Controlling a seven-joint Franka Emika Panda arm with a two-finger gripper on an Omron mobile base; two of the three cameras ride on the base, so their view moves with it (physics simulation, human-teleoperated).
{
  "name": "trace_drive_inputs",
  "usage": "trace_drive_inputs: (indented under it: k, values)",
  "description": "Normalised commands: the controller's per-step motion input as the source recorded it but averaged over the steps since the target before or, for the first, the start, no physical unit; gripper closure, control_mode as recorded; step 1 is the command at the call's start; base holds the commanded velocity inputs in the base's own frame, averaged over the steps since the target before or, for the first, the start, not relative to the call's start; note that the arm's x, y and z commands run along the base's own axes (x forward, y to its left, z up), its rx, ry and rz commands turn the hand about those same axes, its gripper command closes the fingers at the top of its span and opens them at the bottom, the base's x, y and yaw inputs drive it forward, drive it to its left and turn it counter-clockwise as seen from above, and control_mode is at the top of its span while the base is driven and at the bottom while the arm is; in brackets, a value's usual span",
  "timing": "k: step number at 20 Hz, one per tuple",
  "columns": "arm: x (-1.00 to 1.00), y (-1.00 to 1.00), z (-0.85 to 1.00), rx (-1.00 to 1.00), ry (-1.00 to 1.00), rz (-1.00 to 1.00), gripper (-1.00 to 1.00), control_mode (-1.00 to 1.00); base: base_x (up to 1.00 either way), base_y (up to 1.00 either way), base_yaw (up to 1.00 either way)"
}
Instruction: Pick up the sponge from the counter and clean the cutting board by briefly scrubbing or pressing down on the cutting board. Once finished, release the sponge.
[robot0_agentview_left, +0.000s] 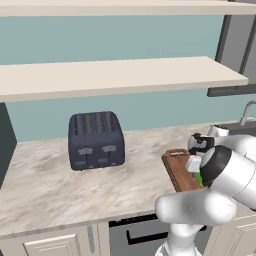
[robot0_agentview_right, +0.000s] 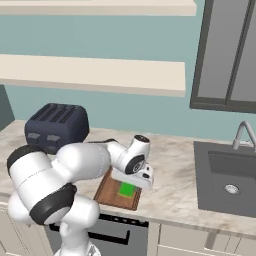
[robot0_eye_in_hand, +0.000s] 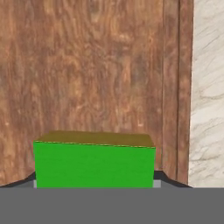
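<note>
txt: none legible | labels/brands: none | nums/signs: none

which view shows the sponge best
The hand view: the sponge sits large and unobstructed against the cutting board. The right base view shows it as a small green patch below the gripper; the left base view gives a sliver behind the arm.

Between my jaws the sponge (robot0_eye_in_hand: 94, 162) sits on the cutting board (robot0_agentview_right: 107, 192), toaster (robot0_agentview_left: 96, 140) off left, sink (robot0_agentview_right: 226, 177) right.

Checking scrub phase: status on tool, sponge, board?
Tool shut on sponge, over cutting board. Toaster well clear on counter. Nothing in the way.
</note>
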Motion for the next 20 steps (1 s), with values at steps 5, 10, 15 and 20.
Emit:
trace_drive_inputs:
  k: [5, 10, 15, 20]
  values:
    - [-0.1, 0.5, 0.01, 0.0, 0.01, 0.0, 1.0, -1.0, 0.0, 0.0, 0.0]
    - [-0.16, 0.37, -0.45, 0.0, 0.01, -0.04, 1.0, -1.0, 0.0, 0.0, 0.0]
    - [0.0, -0.01, -0.85, 0.0, -0.01, 0.0, 1.0, -1.0, 0.0, 0.0, 0.0]
    - [0.05, 0.0, -0.7, -0.04, -0.05, 0.0, 1.0, -1.0, 0.0, 0.0, 0.0]
